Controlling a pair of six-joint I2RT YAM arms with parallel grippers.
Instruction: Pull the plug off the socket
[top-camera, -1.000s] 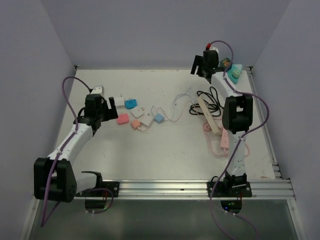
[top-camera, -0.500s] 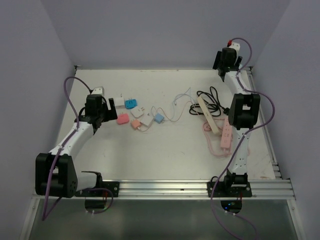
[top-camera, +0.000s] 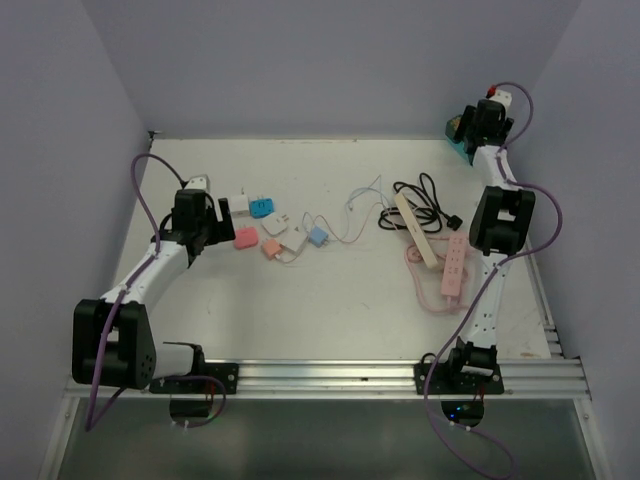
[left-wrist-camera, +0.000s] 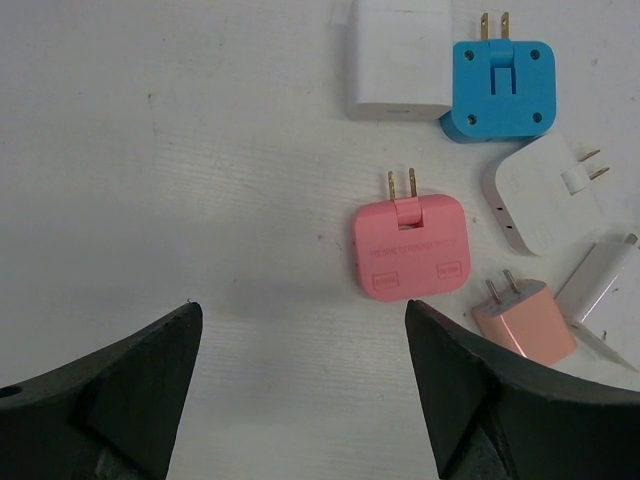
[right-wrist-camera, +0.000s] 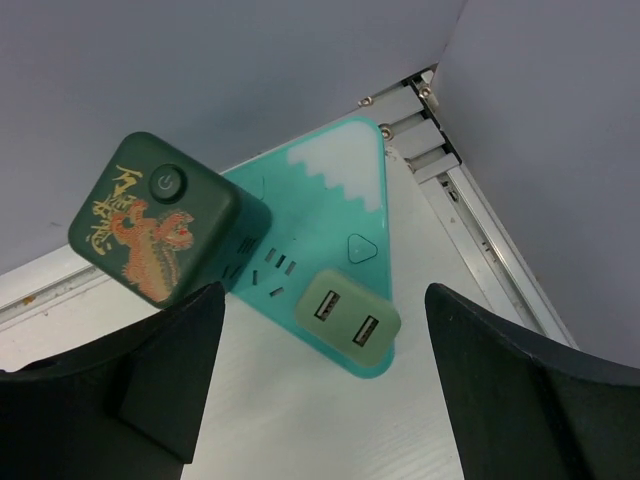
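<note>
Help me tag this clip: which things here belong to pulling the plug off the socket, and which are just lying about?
Job: teal triangular socket, the dark green cube plug and olive USB charger seated on it, the open right gripper above.
Lying about: pink adapter, blue adapter, white adapter, beige power strip, pink power strip, black cable.

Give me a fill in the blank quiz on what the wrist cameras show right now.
1. The teal socket is shaped like a ___.
2. The pale green charger plugged into it has ___ USB ports.
3. The left gripper hovers over a pink adapter with its jaws ___.
Missing words: triangle; two; open.
</note>
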